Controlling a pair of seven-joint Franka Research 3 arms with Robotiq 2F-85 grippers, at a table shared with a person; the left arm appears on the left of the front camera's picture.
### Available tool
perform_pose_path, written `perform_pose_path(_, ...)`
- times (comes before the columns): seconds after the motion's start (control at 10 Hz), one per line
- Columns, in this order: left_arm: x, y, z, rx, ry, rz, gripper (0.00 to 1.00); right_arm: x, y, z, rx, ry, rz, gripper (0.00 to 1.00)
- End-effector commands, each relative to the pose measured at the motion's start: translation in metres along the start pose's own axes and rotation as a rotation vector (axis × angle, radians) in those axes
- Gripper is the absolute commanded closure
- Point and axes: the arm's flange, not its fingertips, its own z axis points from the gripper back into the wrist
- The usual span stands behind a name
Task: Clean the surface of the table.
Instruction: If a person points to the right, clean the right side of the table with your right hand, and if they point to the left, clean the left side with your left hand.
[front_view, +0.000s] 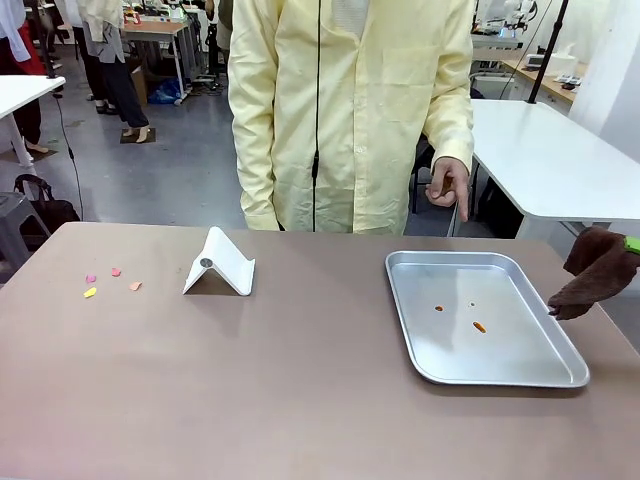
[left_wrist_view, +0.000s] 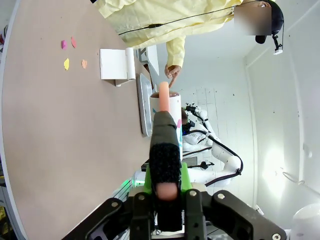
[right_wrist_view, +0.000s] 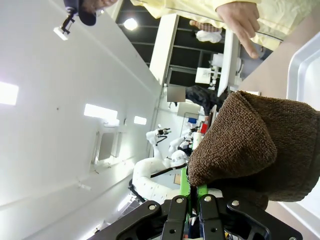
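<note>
Right jaws clamped on a brown terry cloth (front_view: 598, 272) at the right edge of the matte taupe worktop (front_view: 300, 400), just beside a shiny silver tray (front_view: 520, 345); left jaws clamped on a black, peach-tipped tool (left_wrist_view: 165, 142). Likely best: bring the cloth over the tray and wipe the orange-brown stains in it.

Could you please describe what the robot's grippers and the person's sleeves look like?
The left gripper and the right gripper both have black linked fingers with silver bolts and bright green pads. The person wears a pale yellow long-sleeved coat, with a thin black cable running down its front.
</note>
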Motion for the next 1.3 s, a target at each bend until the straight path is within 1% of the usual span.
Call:
perform_pose_path(0.0,-0.004,-0.005,-0.002,0.003,-0.003,0.000,1.00,0.003,0.009,-0.002,0.009,-0.014,-0.014,1.00)
perform_pose_path(0.3,-0.004,-0.005,-0.002,0.003,-0.003,0.000,1.00,0.003,0.009,-0.002,0.009,-0.014,-0.014,1.00)
perform_pose_path(0.4,-0.004,-0.005,-0.002,0.003,-0.003,0.000,1.00,0.000,0.000,0.000,0.000,0.000,0.000,0.95)
perform_pose_path(0.5,-0.004,-0.005,-0.002,0.003,-0.003,0.000,1.00,0.005,0.007,-0.015,-0.088,0.046,0.037,0.95)
perform_pose_path(0.7,-0.004,-0.005,-0.002,0.003,-0.003,0.000,1.00,0.022,0.020,-0.054,-0.272,0.191,0.135,0.95)
perform_pose_path(0.9,-0.004,-0.005,-0.002,0.003,-0.003,0.000,1.00,0.038,0.019,-0.088,-0.471,0.290,0.232,0.95)
perform_pose_path(1.0,-0.004,-0.005,-0.002,0.003,-0.003,0.000,1.00,0.044,0.014,-0.106,-0.550,0.341,0.295,0.95)
perform_pose_path(1.1,-0.004,-0.005,-0.002,0.003,-0.003,0.000,1.00,0.051,0.009,-0.118,-0.654,0.350,0.342,0.95)
perform_pose_path(1.2,-0.004,-0.005,-0.002,0.003,-0.003,0.000,1.00,0.055,0.006,-0.129,-0.709,0.354,0.390,0.95)
